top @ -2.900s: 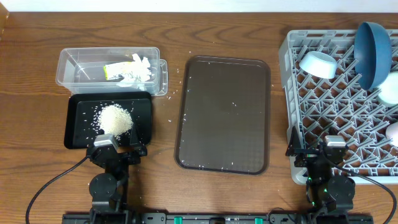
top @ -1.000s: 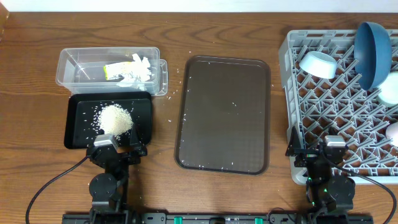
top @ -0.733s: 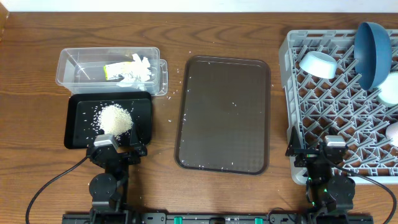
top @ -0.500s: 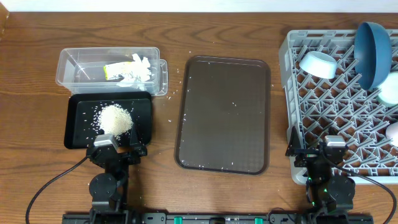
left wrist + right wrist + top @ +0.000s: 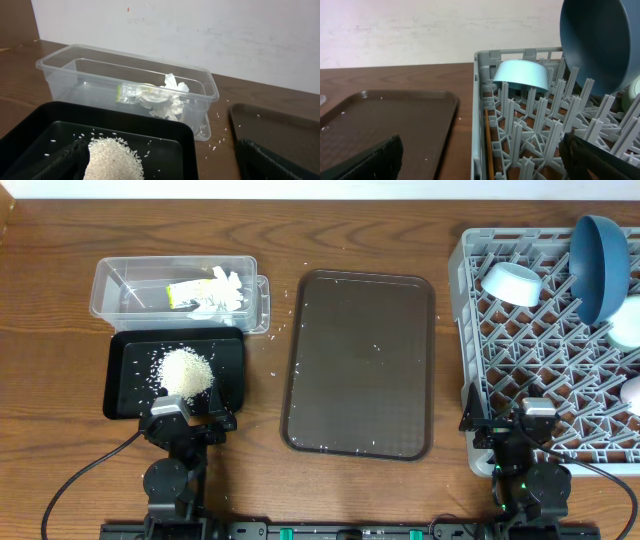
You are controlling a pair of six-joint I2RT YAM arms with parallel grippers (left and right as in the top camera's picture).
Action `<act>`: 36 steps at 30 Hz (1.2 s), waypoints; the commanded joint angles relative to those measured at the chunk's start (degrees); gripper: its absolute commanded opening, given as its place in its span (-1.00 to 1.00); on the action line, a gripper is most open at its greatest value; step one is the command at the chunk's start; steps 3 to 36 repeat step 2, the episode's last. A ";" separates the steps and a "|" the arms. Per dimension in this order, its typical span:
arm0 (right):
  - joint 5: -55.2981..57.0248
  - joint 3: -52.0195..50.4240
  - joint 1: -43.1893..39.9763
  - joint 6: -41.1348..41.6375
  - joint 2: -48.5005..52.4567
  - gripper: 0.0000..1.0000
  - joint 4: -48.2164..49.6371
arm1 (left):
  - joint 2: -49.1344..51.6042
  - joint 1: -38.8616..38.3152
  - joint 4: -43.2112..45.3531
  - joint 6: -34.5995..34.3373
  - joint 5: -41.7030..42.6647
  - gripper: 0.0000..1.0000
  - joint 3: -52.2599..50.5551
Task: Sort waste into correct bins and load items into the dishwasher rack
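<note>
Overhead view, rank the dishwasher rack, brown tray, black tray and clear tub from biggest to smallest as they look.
1. dishwasher rack, though cropped at the frame edge
2. brown tray
3. black tray and clear tub: about alike, so no ranking between them

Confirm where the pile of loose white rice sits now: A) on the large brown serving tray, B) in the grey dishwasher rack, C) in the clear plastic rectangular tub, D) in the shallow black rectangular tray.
D: the pile of loose white rice lies in the shallow black rectangular tray, beside the clear plastic rectangular tub.
</note>
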 commanded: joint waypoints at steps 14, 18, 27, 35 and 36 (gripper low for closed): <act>0.20 -0.48 0.15 0.72 -0.31 0.98 0.15 | -0.39 0.28 -0.85 0.96 -0.90 0.89 -1.81; 0.20 -0.48 0.15 0.72 -0.31 0.98 0.15 | -0.39 0.28 -0.85 0.96 -0.90 0.89 -1.81; 0.20 -0.48 0.15 0.72 -0.31 0.98 0.15 | -0.39 0.28 -0.85 0.96 -0.90 0.89 -1.81; 0.20 -0.48 0.15 0.72 -0.31 0.98 0.15 | -0.39 0.28 -0.85 0.96 -0.90 0.89 -1.81; 0.20 -0.48 0.15 0.72 -0.31 0.98 0.15 | -0.39 0.28 -0.85 0.96 -0.90 0.89 -1.81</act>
